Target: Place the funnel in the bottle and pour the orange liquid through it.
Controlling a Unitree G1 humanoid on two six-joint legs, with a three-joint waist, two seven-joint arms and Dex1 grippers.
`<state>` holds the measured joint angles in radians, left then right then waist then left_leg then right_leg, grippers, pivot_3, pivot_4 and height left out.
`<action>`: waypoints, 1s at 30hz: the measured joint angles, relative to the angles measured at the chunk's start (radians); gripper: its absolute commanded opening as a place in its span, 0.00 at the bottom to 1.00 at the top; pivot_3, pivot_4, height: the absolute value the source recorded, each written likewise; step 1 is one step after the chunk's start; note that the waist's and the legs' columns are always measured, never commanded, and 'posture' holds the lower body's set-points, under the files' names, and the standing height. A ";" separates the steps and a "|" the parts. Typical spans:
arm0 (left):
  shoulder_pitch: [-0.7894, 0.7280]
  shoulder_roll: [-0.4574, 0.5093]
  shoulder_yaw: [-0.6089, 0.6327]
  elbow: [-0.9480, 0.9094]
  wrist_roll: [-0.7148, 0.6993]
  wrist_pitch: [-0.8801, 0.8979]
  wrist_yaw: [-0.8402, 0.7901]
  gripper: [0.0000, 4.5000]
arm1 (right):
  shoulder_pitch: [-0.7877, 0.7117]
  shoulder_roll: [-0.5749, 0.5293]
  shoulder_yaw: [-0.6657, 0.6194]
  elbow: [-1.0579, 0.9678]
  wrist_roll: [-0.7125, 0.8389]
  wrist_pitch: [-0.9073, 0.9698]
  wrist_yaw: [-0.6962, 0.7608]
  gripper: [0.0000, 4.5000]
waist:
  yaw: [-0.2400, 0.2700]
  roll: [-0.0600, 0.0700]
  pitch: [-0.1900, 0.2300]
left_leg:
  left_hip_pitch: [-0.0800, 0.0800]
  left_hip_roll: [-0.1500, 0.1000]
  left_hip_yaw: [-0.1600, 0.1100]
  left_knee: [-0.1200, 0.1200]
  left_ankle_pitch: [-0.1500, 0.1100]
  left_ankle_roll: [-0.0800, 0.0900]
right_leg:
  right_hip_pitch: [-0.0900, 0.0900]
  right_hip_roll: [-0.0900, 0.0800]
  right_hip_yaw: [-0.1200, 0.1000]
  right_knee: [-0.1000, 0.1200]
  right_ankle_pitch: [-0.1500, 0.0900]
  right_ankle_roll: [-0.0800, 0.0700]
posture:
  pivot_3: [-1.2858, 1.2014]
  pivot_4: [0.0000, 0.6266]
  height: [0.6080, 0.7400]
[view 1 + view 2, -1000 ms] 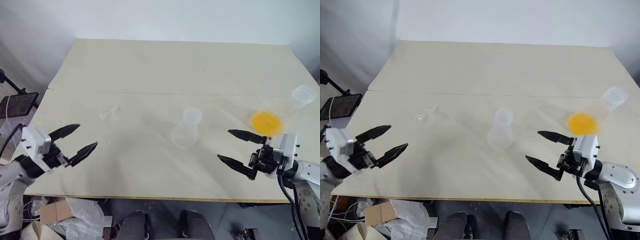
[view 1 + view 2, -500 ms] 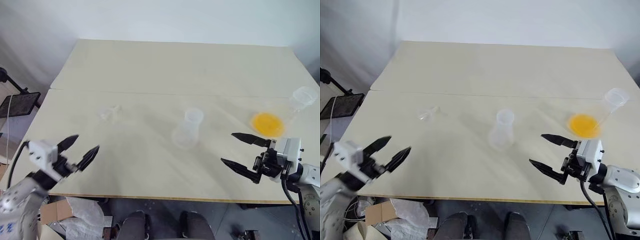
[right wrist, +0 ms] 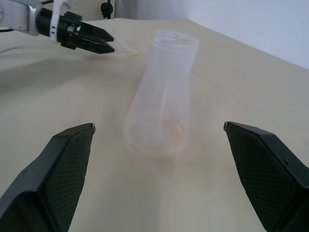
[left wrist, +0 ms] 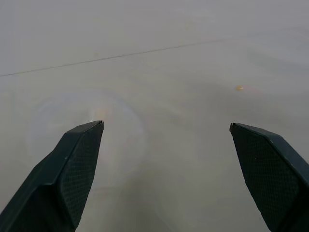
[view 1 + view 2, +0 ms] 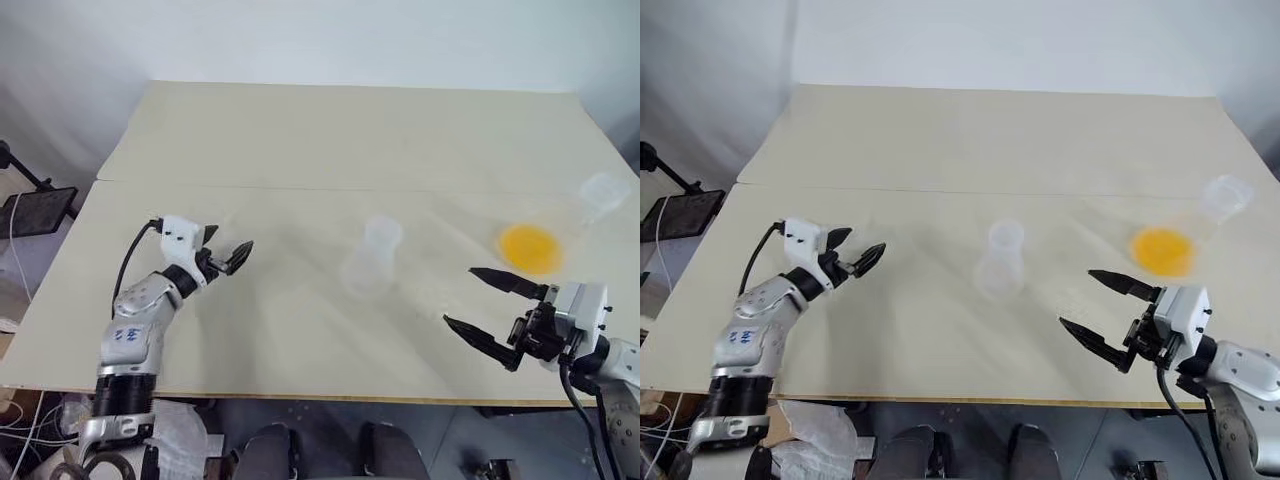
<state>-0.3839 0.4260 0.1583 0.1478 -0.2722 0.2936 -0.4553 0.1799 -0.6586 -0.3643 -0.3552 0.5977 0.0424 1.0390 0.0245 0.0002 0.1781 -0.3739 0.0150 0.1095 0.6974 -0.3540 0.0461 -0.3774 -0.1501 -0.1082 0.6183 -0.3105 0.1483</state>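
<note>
Left eye view shows me my left gripper (image 5: 228, 252) spread wide at the small clear plastic funnel (image 4: 87, 125) lying left of the empty clear conical bottle (image 5: 371, 258), ready to grasp, while my right gripper (image 5: 487, 303), equally agape, waits near the shallow orange liquid (image 5: 531, 247).

Soft, even light washed the pale surface (image 5: 330, 140); shadows were faint, and the funnel (image 4: 87, 128) looked hazy and out of focus.

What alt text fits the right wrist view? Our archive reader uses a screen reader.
An empty clear bottle stands upright on a pale table, framed between the right gripper's two open black fingers. Beyond it, the left gripper reaches in low over the table, open too.
</note>
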 measured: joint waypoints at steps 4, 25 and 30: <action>-0.029 -0.017 -0.012 0.072 0.026 -0.015 0.018 0.90 | 0.020 0.006 0.000 -0.005 -0.002 -0.001 -0.015 1.00 | 0.000 0.000 0.000 | 0.000 0.000 0.000 0.000 0.000 0.000 | 0.000 0.000 0.000 0.000 0.000 0.000 | 0.52 0.24 1.00; -0.075 0.029 0.022 0.145 0.039 -0.116 -0.020 0.01 | 0.085 0.028 0.000 -0.062 -0.007 -0.021 -0.068 1.00 | 0.000 -0.001 0.000 | 0.001 0.000 -0.001 0.000 0.000 0.000 | 0.001 -0.001 0.000 -0.001 0.000 0.000 | 0.52 0.24 1.00; -0.110 0.175 0.010 0.123 0.022 -0.195 -0.240 0.01 | 0.128 0.043 -0.061 -0.077 0.006 -0.022 -0.109 1.00 | -0.001 -0.001 0.000 | 0.000 0.001 0.000 -0.001 0.000 0.000 | 0.001 0.000 -0.001 -0.002 0.000 0.000 | 0.52 0.24 1.00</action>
<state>-0.4936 0.6009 0.1688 0.2707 -0.2498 0.0982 -0.6958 0.3084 -0.6152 -0.4250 -0.4325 0.6033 0.0202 0.9299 0.0240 -0.0008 0.1785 -0.3735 0.0158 0.1094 0.6968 -0.3543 0.0457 -0.3767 -0.1502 -0.1091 0.6166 -0.3105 0.1483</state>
